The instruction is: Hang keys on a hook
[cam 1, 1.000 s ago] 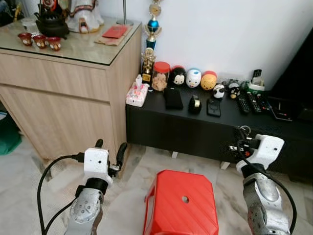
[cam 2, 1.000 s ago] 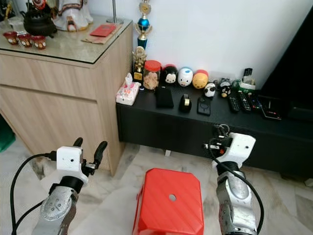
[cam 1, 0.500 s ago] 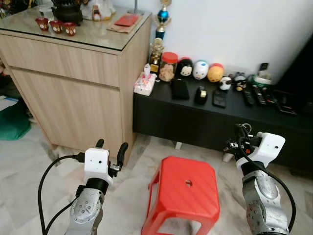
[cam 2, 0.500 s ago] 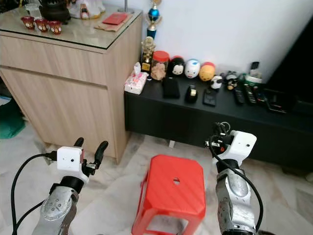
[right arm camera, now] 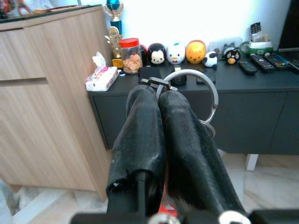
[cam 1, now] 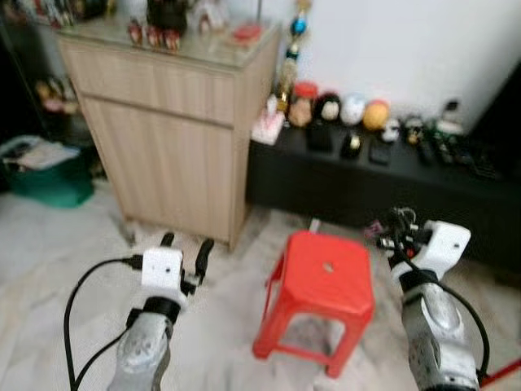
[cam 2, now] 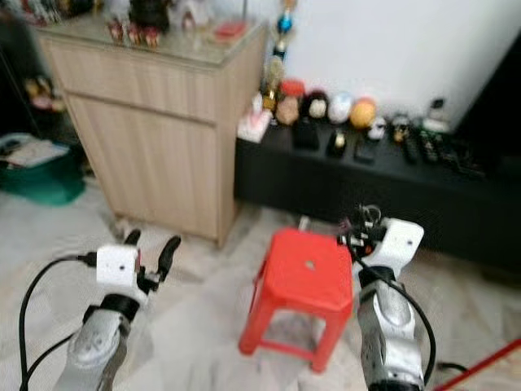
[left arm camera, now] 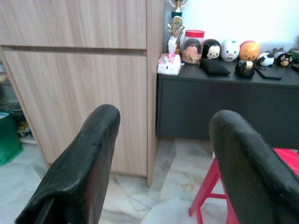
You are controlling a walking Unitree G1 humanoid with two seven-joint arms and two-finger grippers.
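Head views blurred. Right gripper (right arm camera: 159, 98) raised at the robot's right, above the right edge of the red stool (cam 1: 326, 281), jaws pressed together and pinching the keys (right arm camera: 191, 93): a silver key ring loops out past the fingertips (small dark bits on it, detail unclear). Left gripper (cam 1: 186, 244) held low at the robot's left over the marble floor (cam 1: 65, 244), jaws spread, nothing between them. Ahead: wooden cabinet (cam 1: 175, 138) with glass top and small ornaments, and beside it a low black worktop (cam 1: 366, 175) along the white wall carrying a tissue pack (right arm camera: 101, 77), red-lidded jar (right arm camera: 130, 55), round toy figures (right arm camera: 176, 52), remotes (right arm camera: 261, 60). Green box (cam 1: 45, 175) on the floor left of cabinet.
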